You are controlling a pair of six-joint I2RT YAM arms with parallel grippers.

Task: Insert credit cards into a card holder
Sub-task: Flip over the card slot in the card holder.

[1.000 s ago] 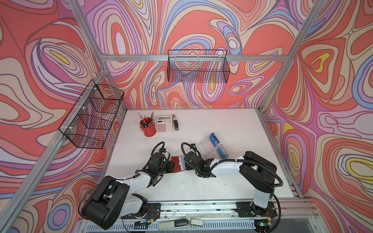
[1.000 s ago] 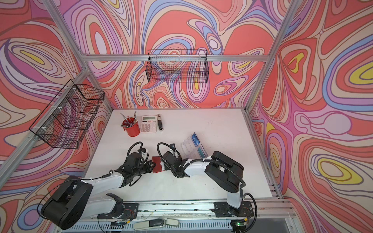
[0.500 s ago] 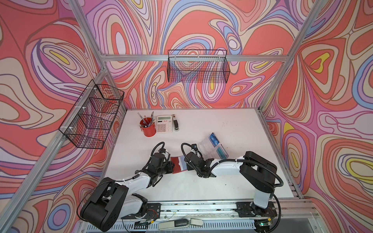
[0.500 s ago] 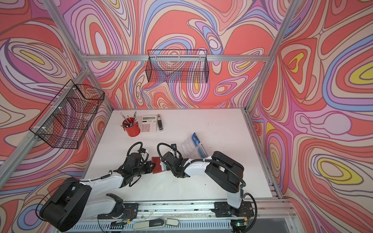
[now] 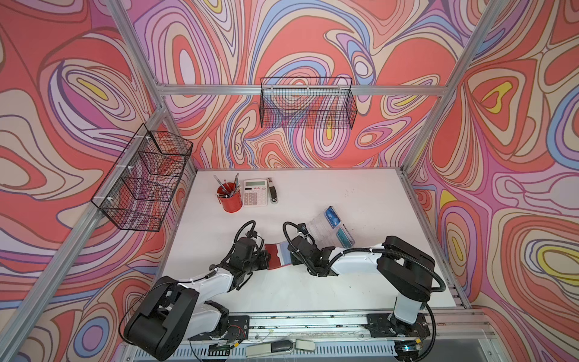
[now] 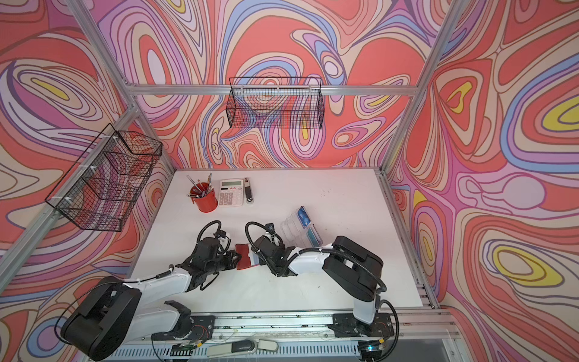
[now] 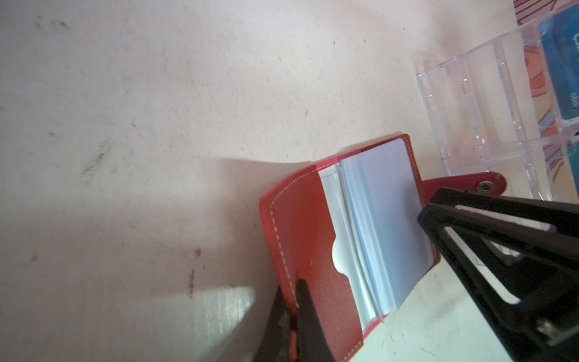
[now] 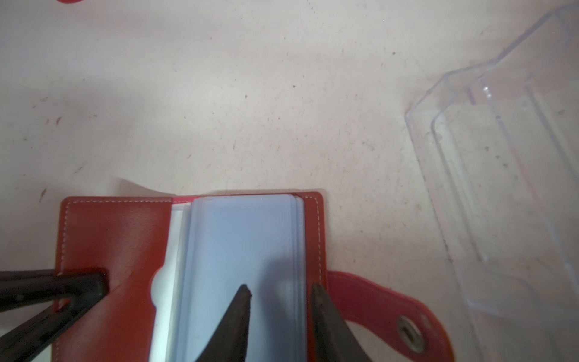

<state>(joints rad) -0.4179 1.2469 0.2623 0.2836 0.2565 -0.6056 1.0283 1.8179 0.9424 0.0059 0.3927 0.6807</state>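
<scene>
The card holder (image 5: 277, 255) (image 6: 246, 257) is a red wallet lying open on the white table between my two arms, its clear sleeves (image 8: 238, 244) facing up. My left gripper (image 5: 266, 260) (image 7: 291, 288) is shut on the edge of its red flap (image 7: 313, 235). My right gripper (image 5: 290, 256) (image 8: 280, 288) stands open a little. One fingertip (image 8: 246, 290) is over the top sleeve, the other at the wallet's edge beside the snap tab (image 8: 407, 332). A blue credit card (image 5: 332, 216) (image 7: 560, 62) and a teal one (image 5: 344, 236) stand in the clear acrylic stand (image 5: 319, 228).
A red pen cup (image 5: 231, 200), a calculator (image 5: 255, 192) and a stapler (image 5: 273, 191) sit at the back of the table. Wire baskets hang on the back wall (image 5: 308, 106) and the left wall (image 5: 142, 178). The acrylic stand (image 8: 501, 188) is close beside the right gripper.
</scene>
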